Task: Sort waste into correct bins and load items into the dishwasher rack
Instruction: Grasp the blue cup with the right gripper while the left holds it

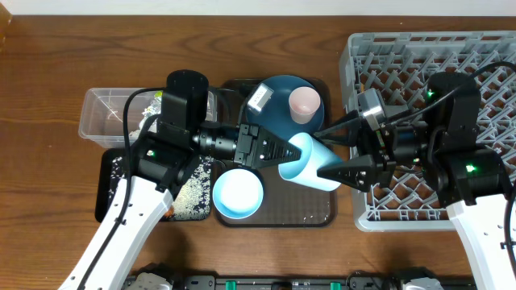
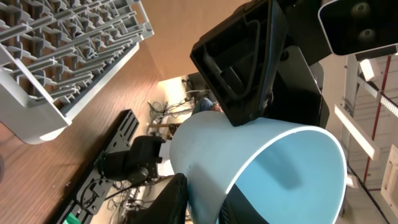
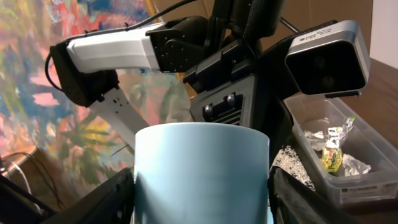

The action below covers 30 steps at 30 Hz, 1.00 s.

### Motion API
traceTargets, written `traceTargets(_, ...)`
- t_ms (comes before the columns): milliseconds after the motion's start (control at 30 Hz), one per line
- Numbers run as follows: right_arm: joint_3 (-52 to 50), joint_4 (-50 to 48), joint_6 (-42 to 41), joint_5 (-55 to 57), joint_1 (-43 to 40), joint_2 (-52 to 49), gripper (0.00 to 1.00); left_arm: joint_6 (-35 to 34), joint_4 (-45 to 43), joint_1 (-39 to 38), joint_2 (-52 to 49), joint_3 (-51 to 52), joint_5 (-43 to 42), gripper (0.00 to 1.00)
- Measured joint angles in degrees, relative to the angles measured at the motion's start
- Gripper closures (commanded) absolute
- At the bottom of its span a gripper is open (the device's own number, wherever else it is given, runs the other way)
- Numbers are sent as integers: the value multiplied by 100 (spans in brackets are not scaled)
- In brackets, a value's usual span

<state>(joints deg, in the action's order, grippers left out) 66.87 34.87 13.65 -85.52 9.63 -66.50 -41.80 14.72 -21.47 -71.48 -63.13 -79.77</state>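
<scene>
The light blue cup [image 1: 310,165] [image 2: 261,155] [image 3: 202,174] hangs on its side above the brown tray, between both grippers. My left gripper [image 1: 278,153] [image 2: 205,196] straddles its rim, one finger outside the wall and one inside; how tightly it pinches does not show. My right gripper [image 1: 322,153] [image 3: 202,193] is shut on the cup's body, a finger pressed to each side. The pink cup [image 1: 305,101] sits on the dark blue plate [image 1: 274,97]. The pale blue bowl [image 1: 238,193] lies near the tray's front left. The dishwasher rack [image 1: 484,48] [image 2: 62,50] stands at the right.
The clear tub [image 1: 101,121] [image 3: 367,168] at the left holds a yellow-green wrapper [image 3: 333,149] and crumpled tissue [image 3: 356,165]. In front of it lies the black tray [image 1: 109,189] with rice grains [image 1: 189,193]. The brown serving tray [image 1: 298,213] is under the cup.
</scene>
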Motion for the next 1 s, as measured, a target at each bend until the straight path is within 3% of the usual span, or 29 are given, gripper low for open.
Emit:
traceTargets(167,0,-7,-2,-13,0,0,31,-17,4,-2,0,0,50,94)
traceTargets(367,0,-57,-26,-35,-2,0,26,-2,4,-2,0,0,109,94)
traceTargets(800,0,-175,-313,-66,-7,0,28,-87,-573,0,0,0,116,94)
traceTargets(1000,20,-116,-422,-31,-79,2,45,-282,-927,33,0,0,140,94)
